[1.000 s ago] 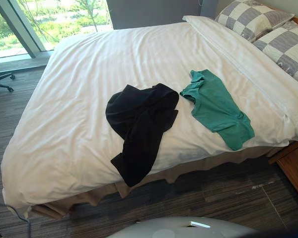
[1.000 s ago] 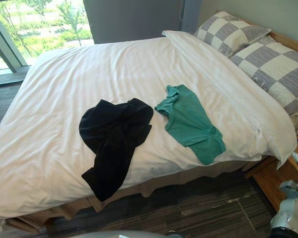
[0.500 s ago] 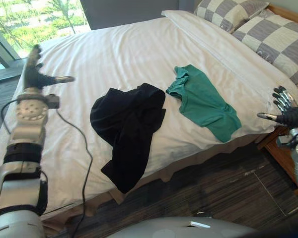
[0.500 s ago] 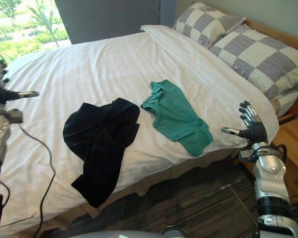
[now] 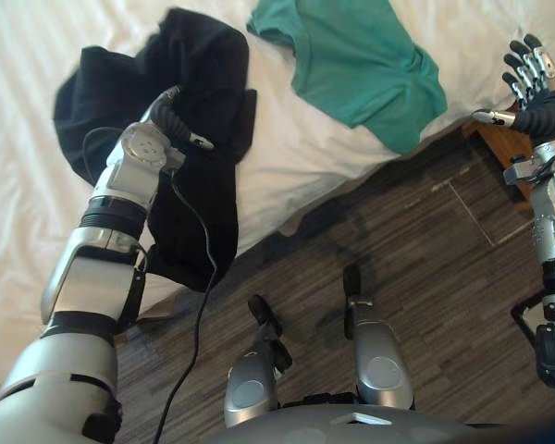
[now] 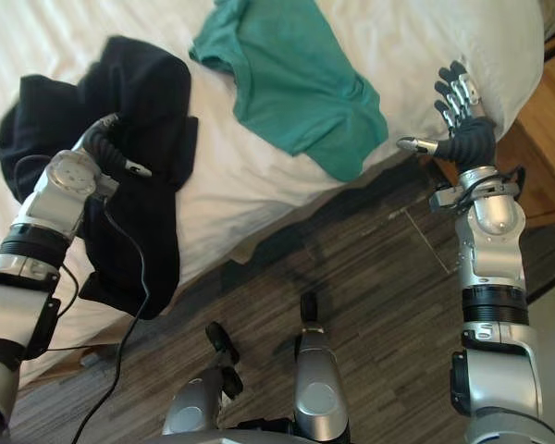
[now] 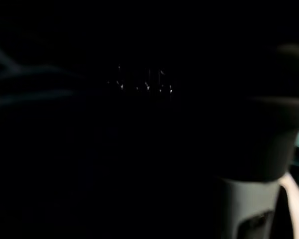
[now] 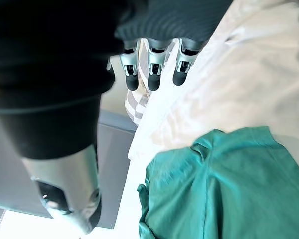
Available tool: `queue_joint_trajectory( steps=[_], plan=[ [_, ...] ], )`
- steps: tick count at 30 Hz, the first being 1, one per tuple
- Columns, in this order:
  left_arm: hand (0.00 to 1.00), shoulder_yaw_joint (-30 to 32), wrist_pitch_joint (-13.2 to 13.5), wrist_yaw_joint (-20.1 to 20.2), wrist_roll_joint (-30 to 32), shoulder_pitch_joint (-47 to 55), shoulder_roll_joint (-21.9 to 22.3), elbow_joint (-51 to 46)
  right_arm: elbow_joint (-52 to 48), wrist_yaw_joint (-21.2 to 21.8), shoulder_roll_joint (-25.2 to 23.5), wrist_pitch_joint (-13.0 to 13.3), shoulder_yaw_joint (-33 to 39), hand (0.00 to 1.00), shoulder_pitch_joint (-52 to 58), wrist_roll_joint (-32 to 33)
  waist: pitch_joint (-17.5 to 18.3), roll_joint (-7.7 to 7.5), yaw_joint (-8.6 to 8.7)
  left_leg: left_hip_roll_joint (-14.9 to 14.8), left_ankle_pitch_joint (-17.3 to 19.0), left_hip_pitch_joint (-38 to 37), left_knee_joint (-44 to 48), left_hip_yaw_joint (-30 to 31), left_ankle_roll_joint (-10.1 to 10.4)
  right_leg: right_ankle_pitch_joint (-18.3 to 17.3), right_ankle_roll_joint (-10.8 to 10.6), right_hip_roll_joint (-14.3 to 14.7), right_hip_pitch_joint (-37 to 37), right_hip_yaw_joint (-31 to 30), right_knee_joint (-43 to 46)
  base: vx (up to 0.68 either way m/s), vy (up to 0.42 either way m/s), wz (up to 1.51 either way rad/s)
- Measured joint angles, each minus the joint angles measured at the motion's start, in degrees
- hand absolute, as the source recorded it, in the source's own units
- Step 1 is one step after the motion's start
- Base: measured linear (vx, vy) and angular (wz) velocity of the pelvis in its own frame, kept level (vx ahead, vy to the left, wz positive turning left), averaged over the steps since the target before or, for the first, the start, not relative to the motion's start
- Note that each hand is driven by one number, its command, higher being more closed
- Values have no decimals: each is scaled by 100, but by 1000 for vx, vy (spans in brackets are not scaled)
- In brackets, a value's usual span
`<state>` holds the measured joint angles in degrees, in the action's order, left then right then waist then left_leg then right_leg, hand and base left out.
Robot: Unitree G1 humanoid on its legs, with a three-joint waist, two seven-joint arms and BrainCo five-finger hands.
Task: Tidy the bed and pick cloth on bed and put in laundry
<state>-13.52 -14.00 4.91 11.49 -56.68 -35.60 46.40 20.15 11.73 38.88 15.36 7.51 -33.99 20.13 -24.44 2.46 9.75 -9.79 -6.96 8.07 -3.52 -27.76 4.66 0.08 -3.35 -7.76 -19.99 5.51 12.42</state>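
Observation:
A crumpled black cloth (image 5: 120, 83) lies on the white bed (image 5: 18, 203) and hangs over its near edge. My left hand (image 5: 169, 118) rests on this cloth, with the thumb sticking out sideways; the left wrist view is dark with black cloth (image 7: 114, 124). A green cloth (image 5: 356, 55) lies flat on the bed further right, untouched. My right hand (image 6: 462, 129) is raised beside the bed's right corner, open and holding nothing. In the right wrist view its straight fingers (image 8: 150, 72) point past the green cloth (image 8: 219, 189).
Dark plank floor (image 5: 416, 268) runs along the bed's near side. A wooden bedside stand (image 6: 550, 97) sits just behind my right hand. A checked pillow (image 8: 135, 104) lies at the head of the bed.
The camera has tilted down towards the floor. My left arm has swung from the bed's far left side down onto the black cloth. The right hand stays raised and open.

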Motion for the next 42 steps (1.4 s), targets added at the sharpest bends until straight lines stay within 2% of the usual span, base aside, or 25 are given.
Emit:
queue_joint_trajectory(
  steps=[1,2,3,6,8,12,14,15,16,17,19,21,22,23,24,25,26,28,29,31,35,36,39,40,42],
  plan=[
    [0,15,-146,161,185,-70,5,-16,-128,11,0,-13,0,0,4,-2,-45,-8,-9,-24,1,30,51,-23,1,-15,-1,1,-39,-12,70,-10,-20,7],
    [100,37,-305,398,446,-102,29,-36,-309,16,1,-37,5,0,8,-2,-60,-14,-15,-48,11,107,93,-86,10,-100,-2,-8,-103,-15,158,-19,-28,8],
    [100,148,-431,575,729,-144,103,-63,-498,16,1,-76,5,0,13,-2,-66,-17,-44,-114,32,129,90,-236,7,-177,11,-27,-185,-10,287,-21,-42,6],
    [100,384,-574,757,1300,-25,157,-269,-814,-18,12,-149,45,0,22,-7,-69,-24,-73,-154,135,210,168,-345,23,-283,-4,-57,-336,-18,479,3,-58,-3],
    [100,649,-576,914,1702,22,136,-303,-895,-87,49,-255,114,0,54,-17,-67,-21,-68,-170,164,192,173,-416,-4,-331,-18,-68,-365,-13,556,63,-65,-3],
    [100,808,-479,848,1839,263,99,-496,-904,-289,319,-260,126,0,58,-336,-56,-1,-101,-169,132,193,208,-411,7,-437,-109,-104,-408,25,714,100,-58,7],
    [100,917,-83,717,1355,595,101,-724,-905,-481,457,-266,123,0,54,-482,-46,17,-141,-176,127,248,264,-361,12,-529,-120,-135,-416,98,794,117,-76,24],
    [100,1090,298,708,692,1013,76,-961,-910,-690,505,-314,125,0,36,-707,-13,72,-165,-198,124,297,286,-283,16,-568,-121,-148,-415,198,843,119,-86,30],
    [100,1264,635,710,137,1498,104,-1229,-914,-877,549,-407,123,0,12,-883,4,102,-259,-225,109,295,292,-249,37,-577,-123,-148,-406,303,894,146,-96,26],
    [100,1322,797,710,-195,1729,158,-1375,-921,-986,596,-505,122,0,1,-1010,12,116,-318,-227,107,299,313,-232,38,-578,-122,-148,-403,349,922,172,-88,25],
    [100,1418,1348,730,-1194,2661,436,-1972,-900,-1258,688,-881,97,0,-145,-1371,42,171,-465,-217,101,303,437,-70,30,-704,-123,-220,-298,510,1025,115,-59,43],
    [100,1411,1663,966,-2277,3794,843,-2571,-765,-1540,713,-1122,-23,0,-520,-1818,86,298,-518,-209,102,315,490,202,28,-769,-120,-257,-139,728,1103,119,-93,57],
    [100,1366,1708,1160,-2688,4258,1020,-2850,-564,-1652,814,-1228,-99,0,-697,-1961,122,360,-602,-209,103,339,513,321,26,-770,-119,-270,-110,800,1132,124,-83,72],
    [100,1032,1676,1602,-3273,4892,1204,-3209,-47,-1759,1106,-1470,-263,0,-1062,-2197,126,481,-710,-184,103,463,654,540,24,-810,-133,-335,-33,913,1172,64,-33,72],
    [100,811,1611,1775,-3391,5151,1236,-3279,205,-1801,1242,-1552,-335,0,-1248,-2260,124,541,-736,-171,104,525,691,664,22,-828,-137,-360,-2,968,1172,55,-30,75],
    [100,445,1416,1976,-3543,5488,1278,-3323,542,-1839,1411,-1663,-418,0,-1493,-2300,99,612,-783,-150,104,570,695,792,22,-851,-134,-380,26,1013,1163,30,-4,75],
    [100,-39,880,2240,-3801,6112,1354,-3324,1064,-1851,1613,-1845,-606,0,-1921,-2391,61,708,-839,-99,104,709,727,992,22,-908,-133,-434,39,1131,1147,29,2,61],
    [100,-455,405,2397,-3951,6584,1491,-3362,1574,-1850,1836,-1951,-804,0,-2165,-2511,6,770,-986,-76,104,804,734,1125,22,-908,-132,-444,30,1166,1118,12,15,50],
    [100,-528,196,2449,-4310,7010,1646,-3834,2056,-1849,2042,-2048,-876,0,-2249,-2637,-31,872,-1106,-45,95,909,755,1299,14,-909,-131,-469,52,1274,1094,-5,27,46],
    [100,-569,-104,2508,-4863,7164,1731,-4311,2577,-1850,2134,-2091,-1039,0,-2435,-2715,-79,983,-1280,17,84,929,754,1387,0,-910,-130,-517,59,1302,1093,-44,40,24],
    [100,-417,-470,2469,-5478,7101,1787,-4540,3180,-1843,2230,-2076,-1390,0,-2716,-2718,-92,1124,-1320,189,-44,1233,739,1491,-108,-954,-124,-670,-143,1411,1020,-81,51,16],
    [100,-316,-582,2463,-5550,7086,1783,-4527,3382,-1834,2359,-2096,-1480,0,-2740,-2709,-152,1228,-1344,208,-103,1337,692,1586,-121,-949,-119,-680,-232,1444,1052,-122,52,18],
    [100,-178,-689,2472,-5561,7033,1682,-4401,3552,-1790,2523,-2096,-1502,0,-2955,-2596,-166,1247,-1427,293,-315,1489,381,1610,-128,-953,-113,-781,-641,1423,1280,-113,34,13],
    [100,-160,-686,2476,-5594,6932,1679,-4288,3609,-1747,2630,-2092,-1512,100,-2993,-2596,-166,1247,-1492,330,-382,1533,319,1617,-135,-956,-108,-830,-764,1412,1375,-83,8,9],
    [100,-117,-677,2499,-5591,6855,1676,-4249,3618,-1652,2744,-2074,-1608,100,-2991,-2602,-166,1247,-1545,379,-474,1562,205,1629,-137,-975,-75,-887,-892,1394,1473,-57,-5,9]
  ],
)
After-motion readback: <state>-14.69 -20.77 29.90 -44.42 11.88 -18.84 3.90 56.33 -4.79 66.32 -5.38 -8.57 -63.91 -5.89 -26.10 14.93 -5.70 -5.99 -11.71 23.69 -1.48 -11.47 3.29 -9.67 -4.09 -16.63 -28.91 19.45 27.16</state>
